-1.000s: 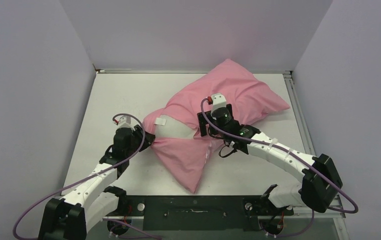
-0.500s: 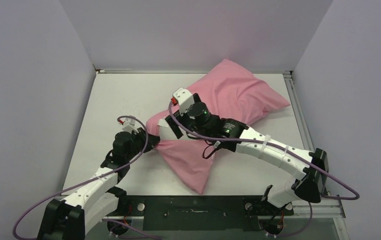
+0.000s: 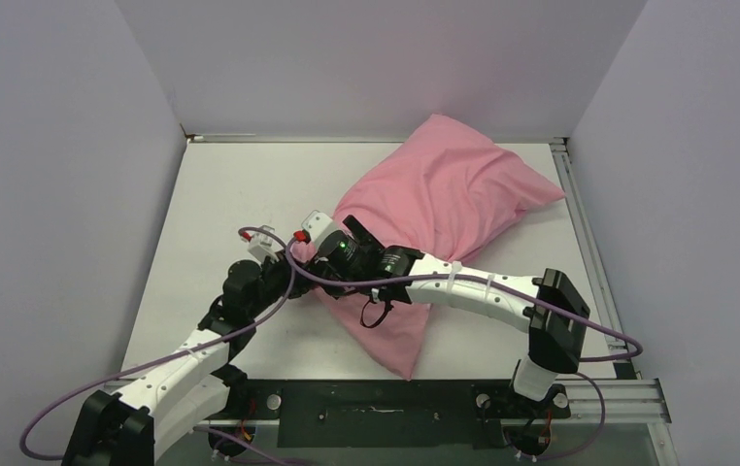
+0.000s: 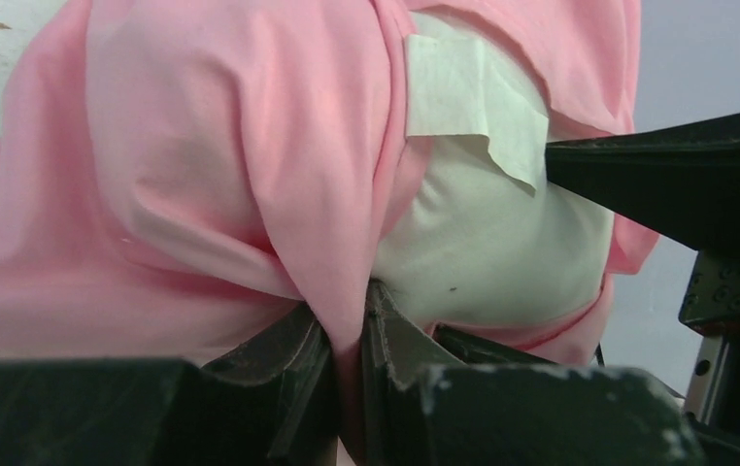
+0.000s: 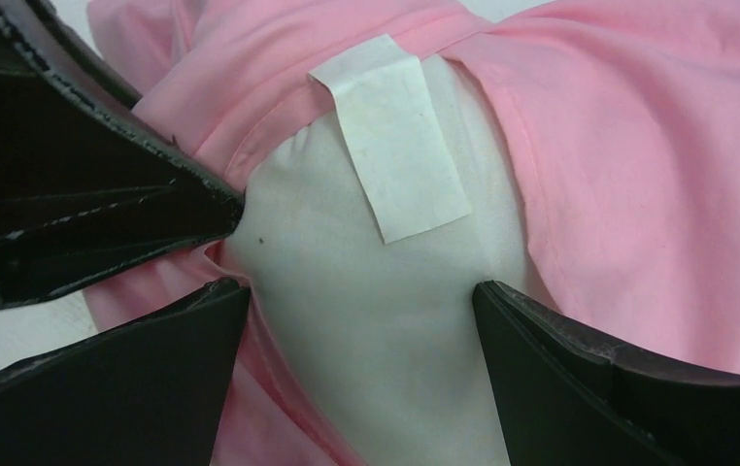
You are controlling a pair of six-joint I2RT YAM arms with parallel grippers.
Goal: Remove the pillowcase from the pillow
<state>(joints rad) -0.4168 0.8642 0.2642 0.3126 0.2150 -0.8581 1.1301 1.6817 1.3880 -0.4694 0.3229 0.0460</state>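
Item 1, left arm: we record it stretched from its base at the near left of the table up and to the right, low over the surface. A purple cable loops beside it.

Item 2, left claw: black, hard-edged fingers brought together on a narrow upright fold of the pillowcase. We see pink cloth pinched between the two jaws, with almost no gap left.

Item 3, right arm: white segmented links. It is bent at the near right and laid leftward across the near part of the pillowcase, its wrist just beside the left claw.

Item 4, right claw: jaws spread wide, one matte black finger on each side of the exposed pillow. We cannot tell whether the tips press into the pillow; nothing is clamped between them.

Item 5, pillowcase: smooth, matte pink cloth, plump and creased. It lies diagonally on the table from the far right corner toward the near middle, ending in a loose point. Its open end is gathered in soft folds around the two claws.

Item 6, pillow: matte white fabric, rounded and taut, with one small dark speck. It bulges out of the pink opening between the claws, the rest covered.

Item 7, label: a flat, pale rectangular strip lying on the white bulge at the hem.
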